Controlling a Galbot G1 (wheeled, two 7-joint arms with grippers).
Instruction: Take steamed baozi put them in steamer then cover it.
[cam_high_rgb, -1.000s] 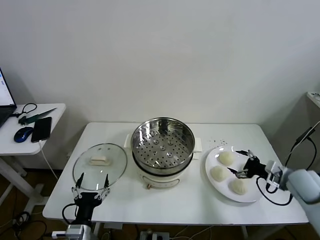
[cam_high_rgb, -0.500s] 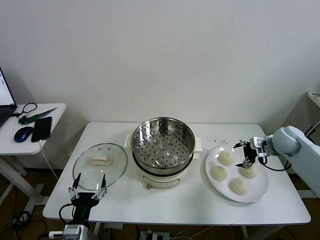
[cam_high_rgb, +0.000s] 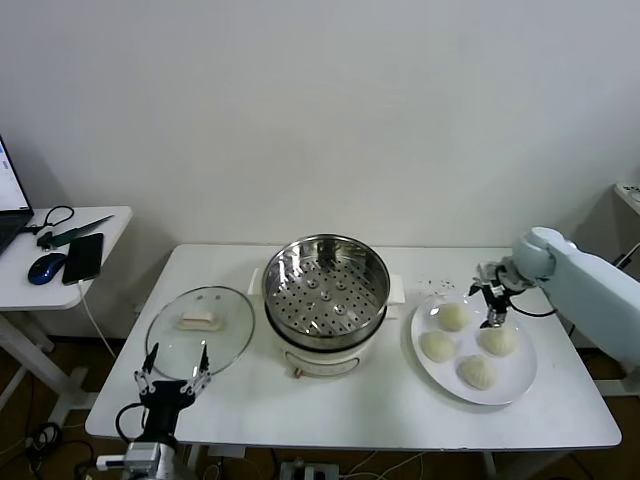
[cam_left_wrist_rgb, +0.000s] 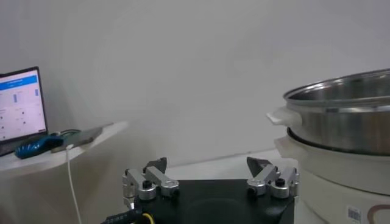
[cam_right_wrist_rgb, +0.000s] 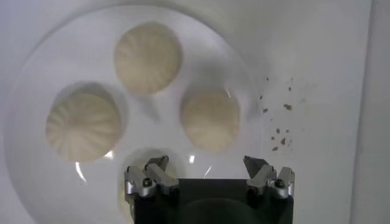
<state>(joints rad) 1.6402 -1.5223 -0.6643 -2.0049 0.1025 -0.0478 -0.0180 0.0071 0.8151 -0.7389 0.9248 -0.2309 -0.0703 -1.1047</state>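
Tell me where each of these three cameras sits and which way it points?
Head view: up on the robot's head, looking down at the table, steamer, cover; both arms show.
Left wrist view: low by the table's near edge, looking level past the open left tool at the steamer's side.
Right wrist view: above the plate, looking down past the open right tool at the baozi.
Head and right wrist views share plate and baozi.

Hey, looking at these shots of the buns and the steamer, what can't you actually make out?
- Fourth bun: in the right wrist view the right hand covers nearly all of it; only three show clearly.
- Steamer: the left wrist view sees it side-on and cut by the edge, hiding its inside.
- Lid: out of both wrist views; the left hand overlaps its near rim in the head view.
- Specks beside the plate: too small to identify.
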